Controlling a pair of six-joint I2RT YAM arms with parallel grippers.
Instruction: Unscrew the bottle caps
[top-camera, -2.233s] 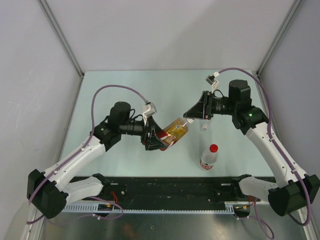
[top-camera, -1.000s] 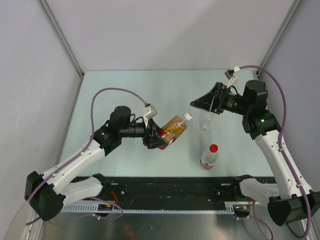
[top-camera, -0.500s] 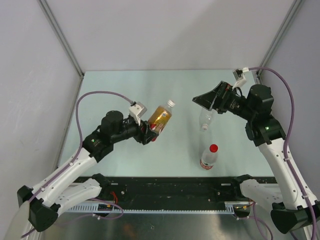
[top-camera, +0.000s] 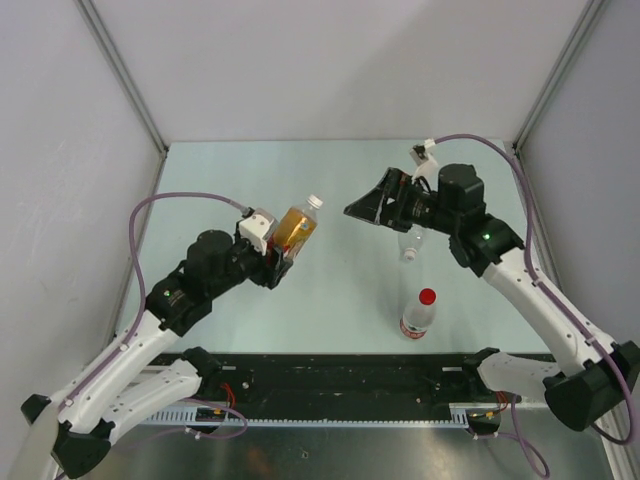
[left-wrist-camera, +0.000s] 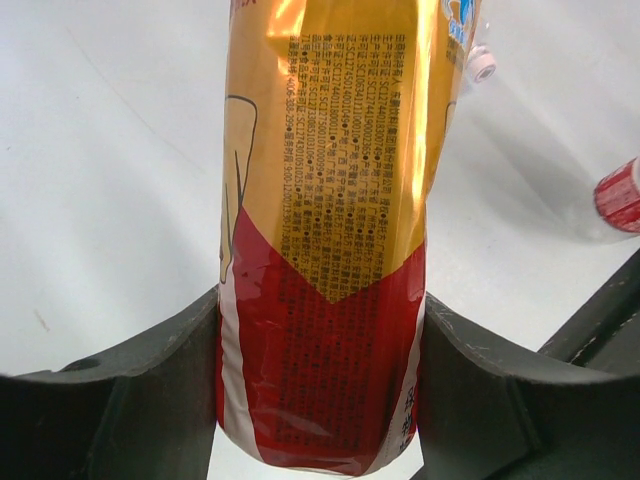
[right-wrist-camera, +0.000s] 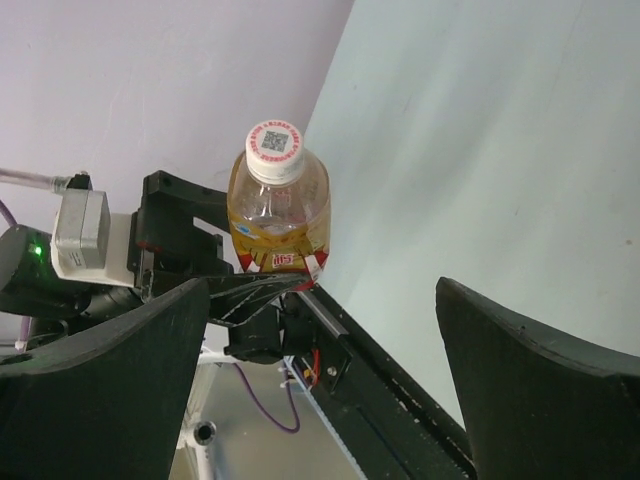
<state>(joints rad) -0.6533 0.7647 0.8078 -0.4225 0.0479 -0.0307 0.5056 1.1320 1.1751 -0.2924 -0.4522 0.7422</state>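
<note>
My left gripper (top-camera: 279, 258) is shut on the red base of the amber bottle (top-camera: 294, 230) and holds it off the table, its white cap (top-camera: 314, 201) pointing up and right. In the left wrist view both fingers (left-wrist-camera: 470, 390) press the sides of that bottle (left-wrist-camera: 330, 200). My right gripper (top-camera: 353, 210) stands open just right of the cap, apart from it. The right wrist view looks along that bottle (right-wrist-camera: 280, 215) at its cap (right-wrist-camera: 275, 141), beyond the wide jaws, nothing between them.
A plain clear bottle (top-camera: 412, 240) with a white cap (top-camera: 408, 256) lies on the table under my right arm. Nearer the front, a red-and-white labelled bottle (top-camera: 416, 318) has a red cap (top-camera: 427, 296). The black base rail (top-camera: 350, 375) runs along the near edge.
My left arm has carried the amber bottle left and tilted it more upright. My right gripper has opened wider and swung left, now facing the bottle's cap.
</note>
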